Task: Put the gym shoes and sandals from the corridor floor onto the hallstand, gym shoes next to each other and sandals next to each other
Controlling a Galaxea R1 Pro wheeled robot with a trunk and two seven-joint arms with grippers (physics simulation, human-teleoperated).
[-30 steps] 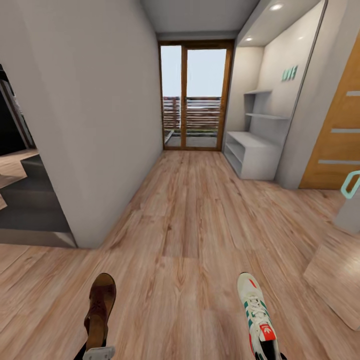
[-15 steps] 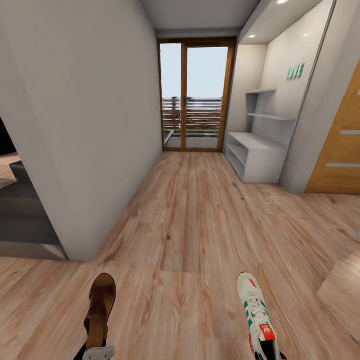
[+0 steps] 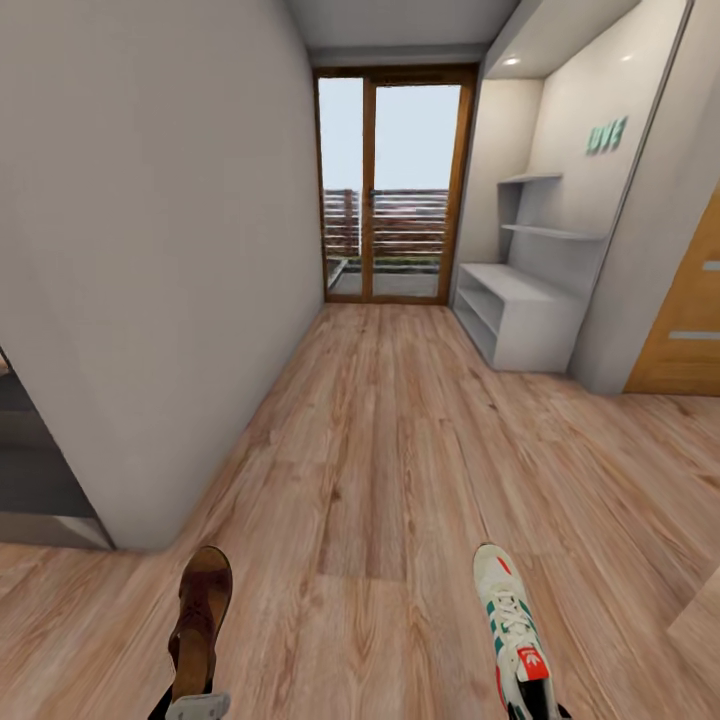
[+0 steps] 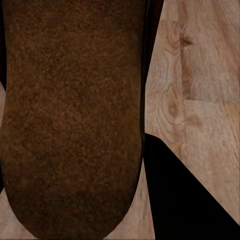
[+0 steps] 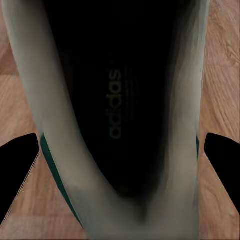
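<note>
1. Nearest to you, at the bottom left of the head view, a dark brown leather sandal with a tan insole [image 3: 200, 620] is carried off the floor, toe forward. Its heel end meets the left gripper [image 3: 197, 706], which pinches it there. In the left wrist view the sandal's brown insole [image 4: 70, 115] sits right against the camera.

2. At the bottom right, a cream-white lace-up gym shoe with green stripes and a red tongue label [image 3: 513, 625] is carried the same way, heel toward the right gripper [image 3: 535, 712]. The right wrist view looks down into the shoe's dark opening [image 5: 117, 100], so that gripper pinches the heel rim.

3. Beneath both lies the light brown wood-plank corridor floor [image 3: 370, 450].

4. Over the last second the whole view has slid: the grey wall [image 3: 150, 250] at left now hides more of the side room, and the orange wooden door [image 3: 690, 320] has slipped toward the right edge. Your base has moved forward; both shoes kept their place in view.

5. Ahead on the right stands the pale grey hallstand [image 3: 515, 320], its low surface and shelves bare. It is well apart from both grippers, so more driving seems needed.

6. Farthest is a wood-framed glass door [image 3: 392, 190].
</note>
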